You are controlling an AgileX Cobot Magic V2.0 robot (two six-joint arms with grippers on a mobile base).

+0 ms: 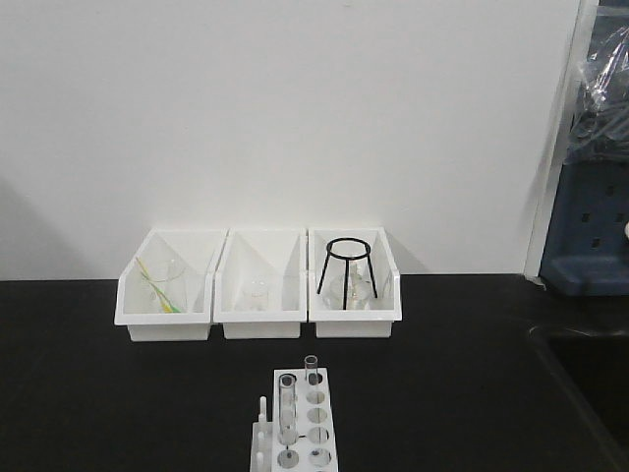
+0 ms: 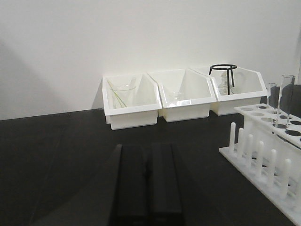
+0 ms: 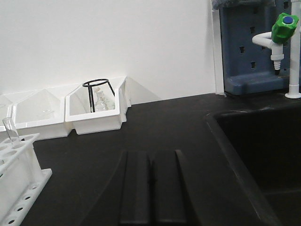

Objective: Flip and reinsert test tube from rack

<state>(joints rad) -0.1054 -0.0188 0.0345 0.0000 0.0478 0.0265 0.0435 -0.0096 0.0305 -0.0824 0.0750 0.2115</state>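
Observation:
The white rack (image 1: pixel 300 428) stands at the front middle of the black counter, with its pegs on the left side. Two clear test tubes stand upright in it: a taller-looking one near the front (image 1: pixel 287 408) and one at the back (image 1: pixel 312 368). Neither gripper shows in the exterior view. In the left wrist view my left gripper (image 2: pixel 148 147) is shut and empty, low over the counter, with the rack (image 2: pixel 263 157) and a tube (image 2: pixel 284 101) to its right. My right gripper (image 3: pixel 151 153) is shut and empty, with the rack (image 3: pixel 19 181) and a tube (image 3: pixel 10 129) to its left.
Three white bins (image 1: pixel 260 320) line the back wall; the right one holds a black tripod ring (image 1: pixel 347 261), the others glassware. A sunken black sink (image 3: pixel 221 141) lies to the right, beside a green-capped tap (image 3: pixel 284 26) and a blue unit (image 1: pixel 590 236).

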